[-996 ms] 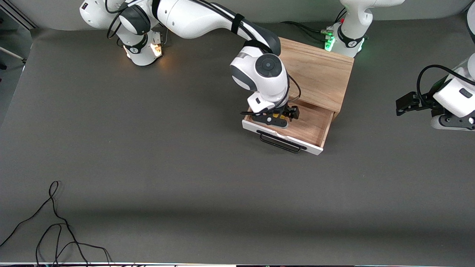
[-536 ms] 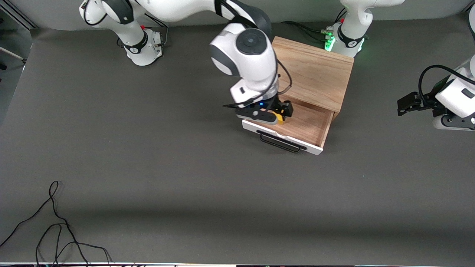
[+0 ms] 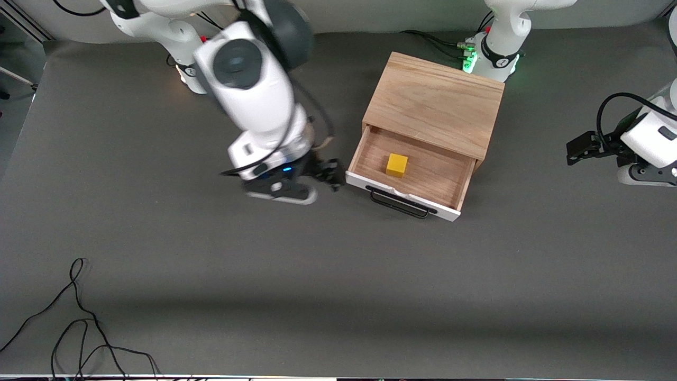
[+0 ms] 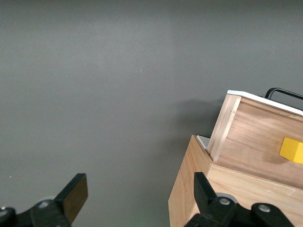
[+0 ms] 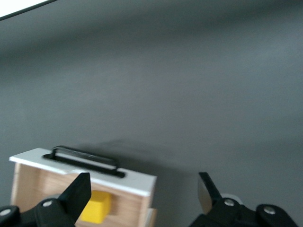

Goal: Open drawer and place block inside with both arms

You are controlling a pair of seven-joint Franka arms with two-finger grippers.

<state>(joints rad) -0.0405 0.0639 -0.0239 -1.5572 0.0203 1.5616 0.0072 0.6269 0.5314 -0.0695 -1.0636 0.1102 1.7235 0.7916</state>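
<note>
Drawer (image 3: 423,177): pulled out of the light oak cabinet (image 3: 436,103), white front panel facing the front camera, black wire handle (image 3: 399,203) on it
Block (image 3: 396,164): yellow cube resting on the drawer floor, toward the right arm's end of the tray, clear of the side wall and the front panel, nothing gripping it
Drawer edges: wooden floor lies bare from the block to the side wall at the left arm's end; the inner end of the tray sits under the cabinet top
Right gripper (image 3: 325,177): mine, over bare table (image 3: 211,296) just beside the drawer's corner at the right arm's end; my fingers (image 5: 78,191) are spread wide with nothing between them
Left gripper (image 3: 576,148): mine too, waiting over the table past the cabinet at the left arm's end, well apart from it, fingers (image 4: 75,194) spread wide and empty
Open room: broad bare mat between the drawer front and the front camera; a loose black cable (image 3: 79,317) lies at the near corner on the right arm's end
</note>
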